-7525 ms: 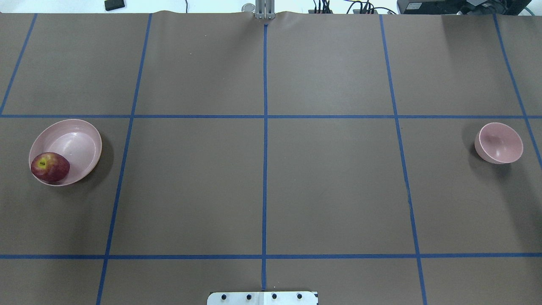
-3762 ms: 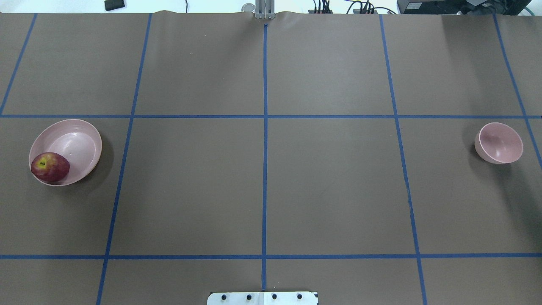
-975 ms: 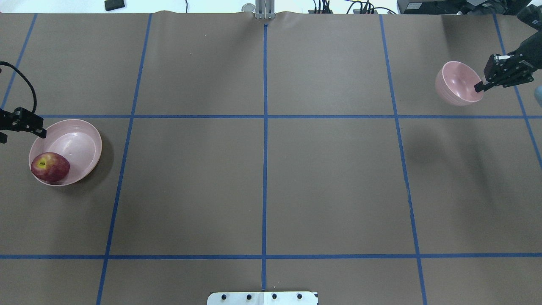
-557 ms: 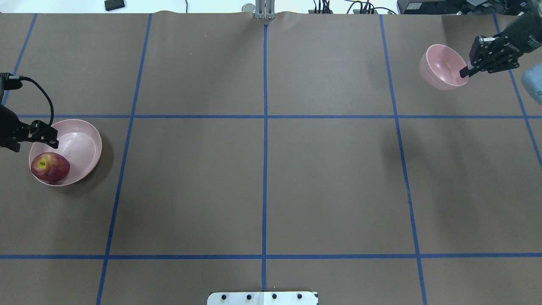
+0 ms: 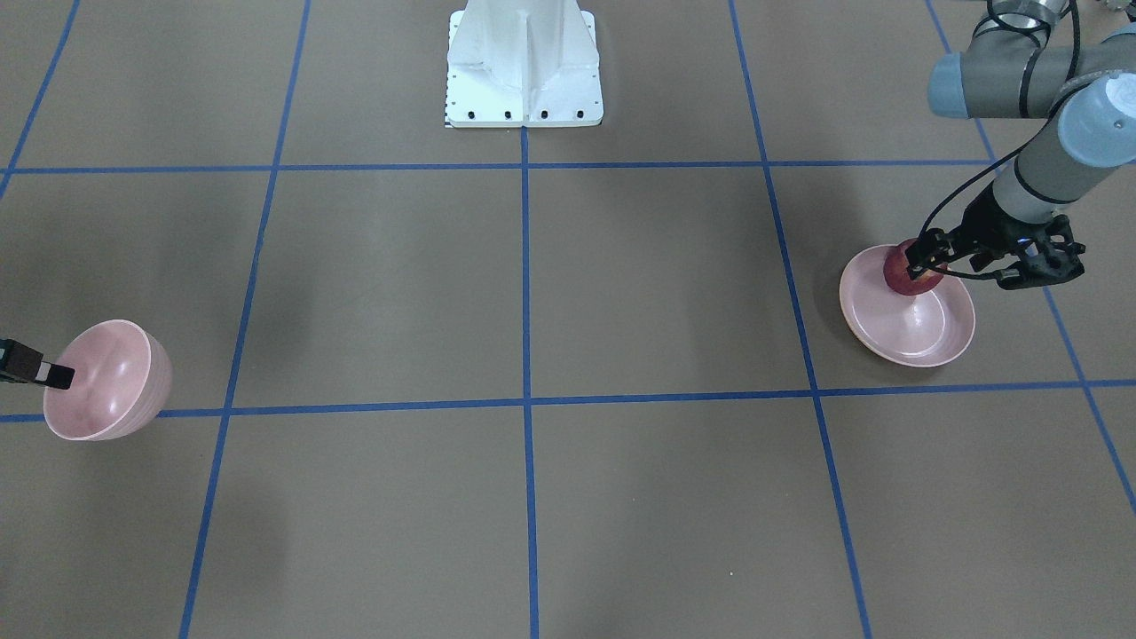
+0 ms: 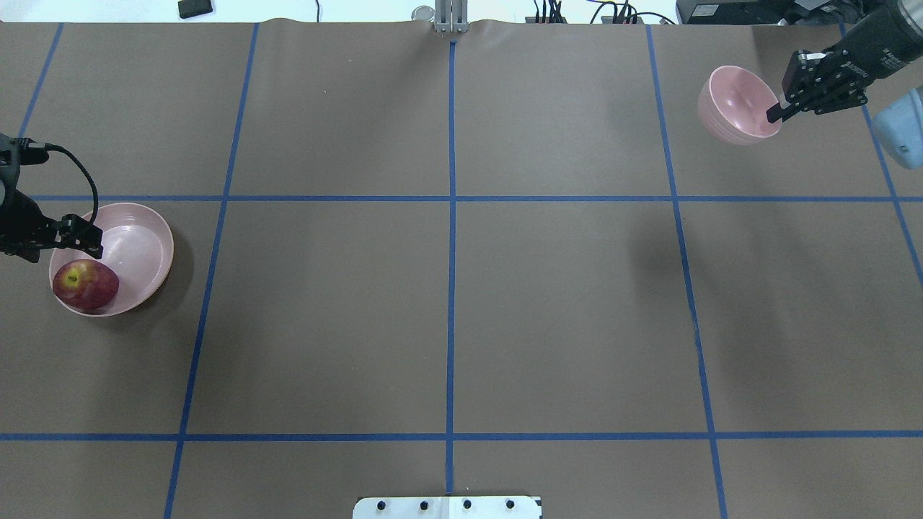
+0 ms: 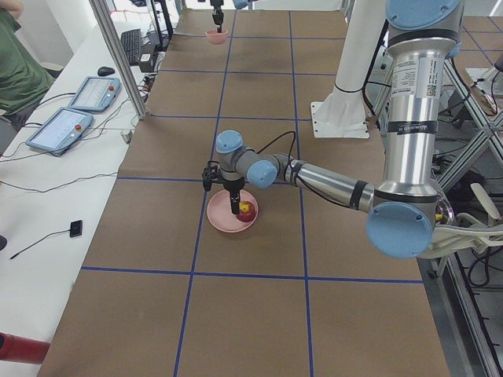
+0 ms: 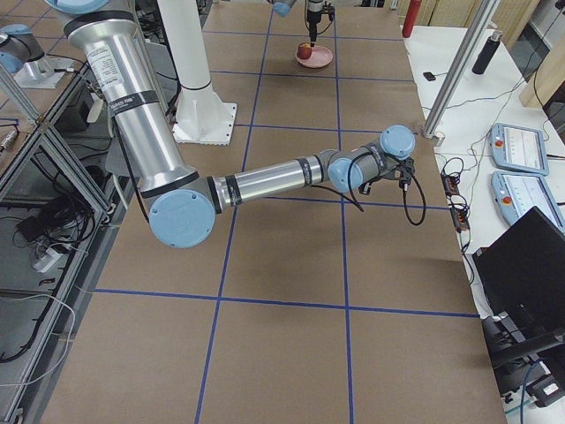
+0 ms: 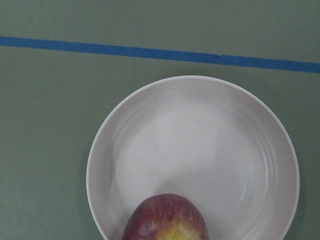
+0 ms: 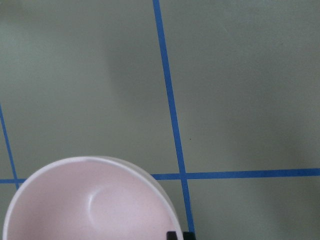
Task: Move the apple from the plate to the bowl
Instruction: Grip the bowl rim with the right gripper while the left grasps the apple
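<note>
The dark-red apple (image 6: pixel 85 284) lies at the near-left edge of the wide pink plate (image 6: pixel 140 245), at the table's left. My left gripper (image 6: pixel 85 241) hovers over the plate's far-left rim, just beyond the apple, open and empty. The left wrist view looks down on the apple (image 9: pixel 165 217) in the plate (image 9: pixel 200 145). My right gripper (image 6: pixel 775 112) is shut on the rim of the small deep pink bowl (image 6: pixel 735 104) and holds it in the air at the far right. The front view shows the bowl (image 5: pixel 106 382) at its left edge.
The brown table cover carries a blue tape grid (image 6: pixel 451 198). The robot's white base plate (image 6: pixel 447 507) sits at the near middle edge. A side bench with tablets (image 7: pixel 67 118) runs along the table's far edge.
My right gripper took the bowl by its rim, lifted it and carried it away from the robot and leftward. My left gripper came in over the plate, toward the apple. Apple and plate have not moved.
</note>
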